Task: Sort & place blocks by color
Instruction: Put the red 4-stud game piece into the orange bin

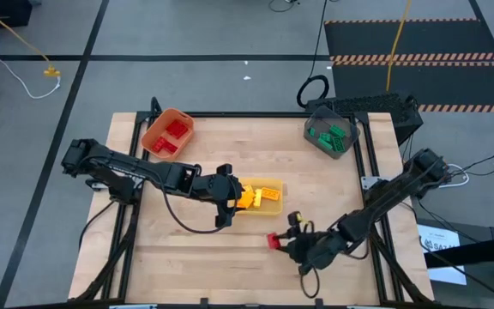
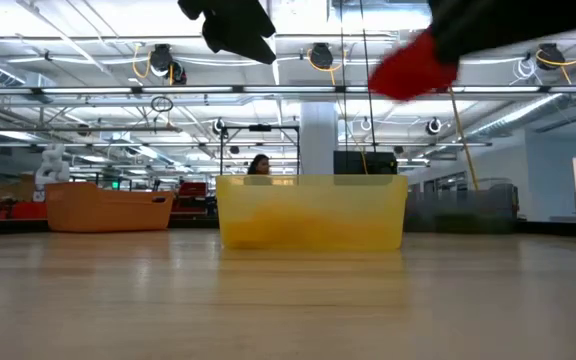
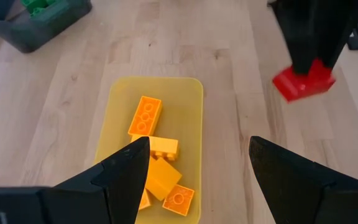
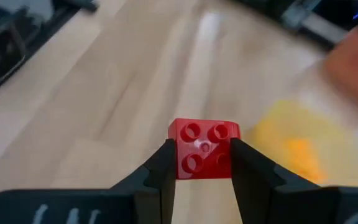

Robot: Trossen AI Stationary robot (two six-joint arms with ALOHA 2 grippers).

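R gripper (image 4: 201, 163) clamped on 1 red block (image 4: 204, 149), studs facing wrist cam, block squeezed betw. both fingers, flush against pads. In low view, same block (image 2: 415, 66) up in air, well clear of table (image 1: 195, 249), above and right of yellow bin (image 2: 311, 212). From above: block (image 1: 274, 241) at tip of R gripper, near front-right part of table, just beside yellow bin's (image 1: 270, 184) near corner but apart from it.

L gripper (image 3: 197, 168) open, nothing betw. fingers, hanging over yellow bin's edge at table centre; yellow blocks (image 3: 145, 116) lying inside bin right under it, not touched.

Orange bin (image 1: 168, 133) at back-left w/ red blocks (image 1: 175, 130) inside. Grey bin (image 1: 330, 133) at back-right w/ green blocks (image 1: 333, 134) inside.

Person in room far behind yellow bin in low view.
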